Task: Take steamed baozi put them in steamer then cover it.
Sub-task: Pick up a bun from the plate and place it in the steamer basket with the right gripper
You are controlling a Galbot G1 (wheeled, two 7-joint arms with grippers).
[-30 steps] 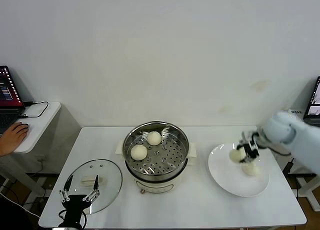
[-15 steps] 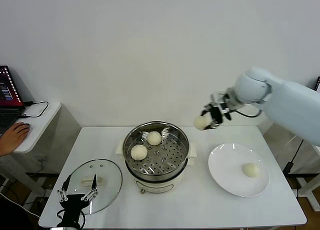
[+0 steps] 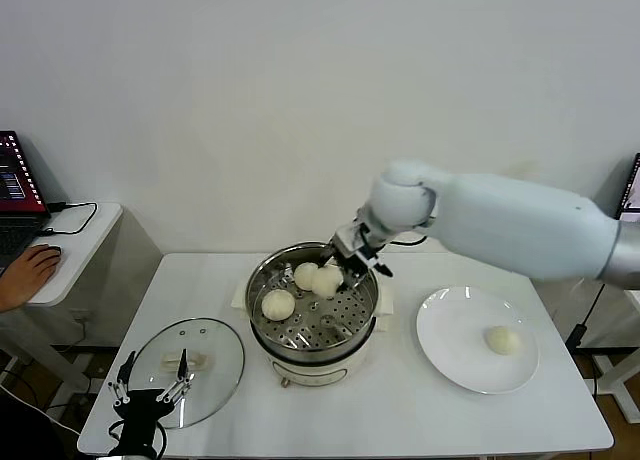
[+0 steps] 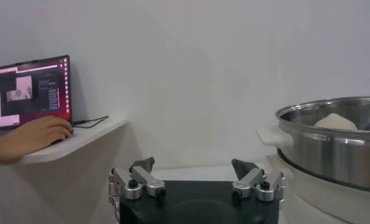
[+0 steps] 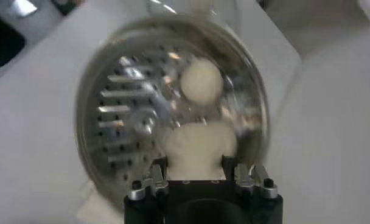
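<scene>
Right gripper (image 3: 338, 271) was over the steamer (image 3: 313, 352), toward its far-right part, fingers pinched on one steamed baozi (image 3: 327, 281). From the right wrist camera the bun (image 5: 199, 148) sat squeezed between the two fingers (image 5: 153, 180), with the perforated tray (image 5: 121, 115) under it. Whether the held bun touched the tray could not be told. The right arm reached in from the robot's right, passing above the table's far edge.

Two more buns lay on the tray: one toward the back (image 3: 305, 275), just beside the held one, and one at the left (image 3: 278, 304). A fourth bun (image 3: 502, 340) sat on the white plate (image 3: 450, 355), right of the steamer and apart from it.

Left gripper (image 3: 148, 395) was parked well above the near-left corner of the table, fingers spread wide and holding nothing. It hung over the near edge of the glass lid (image 3: 220, 370), which lay flat on the table left of the steamer. In the left wrist view its fingers (image 4: 135, 180) stood apart, the steamer's steel wall (image 4: 331, 152) beyond them, a bun (image 4: 335, 122) showing over the rim.

A side table (image 3: 85, 242) stood to the left, with a laptop (image 3: 15, 195) and a person's hand (image 3: 25, 275) on it.
</scene>
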